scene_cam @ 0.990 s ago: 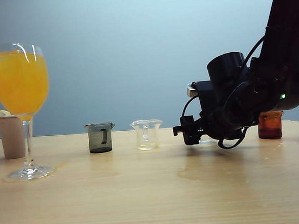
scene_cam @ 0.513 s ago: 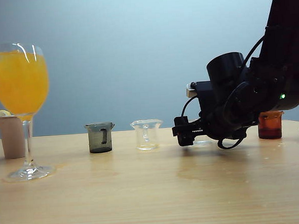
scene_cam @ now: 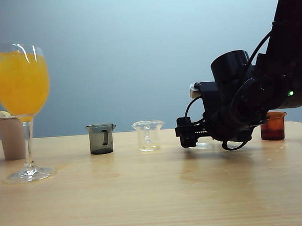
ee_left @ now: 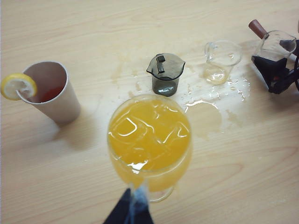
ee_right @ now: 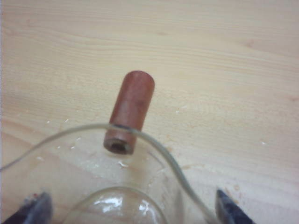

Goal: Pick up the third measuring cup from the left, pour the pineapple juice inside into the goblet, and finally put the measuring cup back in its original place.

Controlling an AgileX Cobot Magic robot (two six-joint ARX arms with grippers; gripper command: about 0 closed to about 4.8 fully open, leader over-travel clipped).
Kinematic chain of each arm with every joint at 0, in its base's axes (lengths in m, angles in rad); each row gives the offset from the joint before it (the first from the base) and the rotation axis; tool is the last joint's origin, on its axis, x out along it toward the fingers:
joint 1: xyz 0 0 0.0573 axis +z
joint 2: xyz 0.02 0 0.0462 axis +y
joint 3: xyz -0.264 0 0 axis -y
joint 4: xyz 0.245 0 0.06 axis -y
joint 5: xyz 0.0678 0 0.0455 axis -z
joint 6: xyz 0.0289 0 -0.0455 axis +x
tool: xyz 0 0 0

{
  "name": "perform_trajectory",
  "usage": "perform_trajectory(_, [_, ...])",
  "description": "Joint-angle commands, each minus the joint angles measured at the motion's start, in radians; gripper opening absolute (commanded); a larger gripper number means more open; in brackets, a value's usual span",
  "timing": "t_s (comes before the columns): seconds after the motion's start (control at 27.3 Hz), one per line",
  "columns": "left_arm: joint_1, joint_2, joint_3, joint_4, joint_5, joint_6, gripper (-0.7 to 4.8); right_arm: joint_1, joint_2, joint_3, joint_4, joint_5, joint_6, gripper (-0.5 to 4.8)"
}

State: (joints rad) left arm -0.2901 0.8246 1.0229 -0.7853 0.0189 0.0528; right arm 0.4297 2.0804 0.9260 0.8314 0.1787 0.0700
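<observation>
A: Widened since a second ago, jaws of the right gripper point(scene_cam: 192, 136). Arm behind it barely shifted.

B: Gripping anything?

A: No. Spread apart now, one fingertip point(ee_right: 233, 210) clearly off the glass. Straddles the third measuring cup point(ee_right: 135, 186), nothing more.

B: Location of that cup?

A: Right of centre, standing on the table point(scene_cam: 156, 194), third in the row from the left. Mostly hidden behind the gripper in the exterior view, only a clear sliver point(scene_cam: 204, 142) showing. Looks empty from the right wrist camera. Reddish-brown stub handle point(ee_right: 130, 111) sticking out from the rim, away from the gripper.

B: Neighbours?

A: Amber cup point(scene_cam: 273, 126) just right of the arm. Clear flared-lip cup point(scene_cam: 148, 136) to the left, then dark grey cup point(scene_cam: 101, 139) further left. All upright, all apart from each other.

B: Goblet?

A: Far left and nearer the camera, upright: goblet point(scene_cam: 21, 82), bowl almost full of orange-yellow drink point(ee_left: 149, 140). Beige cup point(scene_cam: 11, 138) just behind it, lemon slice point(ee_left: 17, 85) hooked on the rim.

B: Left gripper?

A: Only a dark tip point(ee_left: 128, 212) at the picture edge, by the goblet's stem. Closed. Tip just seen at the top left edge of the exterior view.

B: Anything else?

A: Spilled wet patches point(ee_left: 210, 100) on the wood, between the goblet and the cup row.
</observation>
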Motion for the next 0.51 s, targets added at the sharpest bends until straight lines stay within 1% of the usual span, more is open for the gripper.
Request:
perform_trajectory(0.04, [0.001, -0.002, 0.003, 0.009, 0.004, -0.001, -0.04, 0.001, -0.026, -0.015, 0.01, -0.021, 0.016, 4.55])
perform_trajectory(0.22, [0.001, -0.002, 0.003, 0.009, 0.004, -0.001, -0.04, 0.002, -0.054, -0.019, -0.023, -0.055, 0.016, 4.54])
perform_trajectory(0.37, [0.001, -0.002, 0.003, 0.009, 0.004, -0.001, -0.04, 0.002, -0.109, -0.034, -0.114, -0.078, 0.017, 4.52])
perform_trajectory(0.4, [0.001, -0.002, 0.003, 0.009, 0.004, -0.001, -0.04, 0.002, -0.125, -0.046, -0.12, -0.081, 0.029, 4.33])
perform_trajectory(0.44, [0.001, -0.002, 0.003, 0.009, 0.004, -0.001, -0.04, 0.002, -0.142, -0.06, -0.123, -0.087, 0.05, 3.99])
perform_trajectory(0.51, [0.001, -0.002, 0.003, 0.009, 0.004, -0.001, -0.04, 0.002, -0.176, -0.089, -0.124, -0.088, 0.057, 3.56])
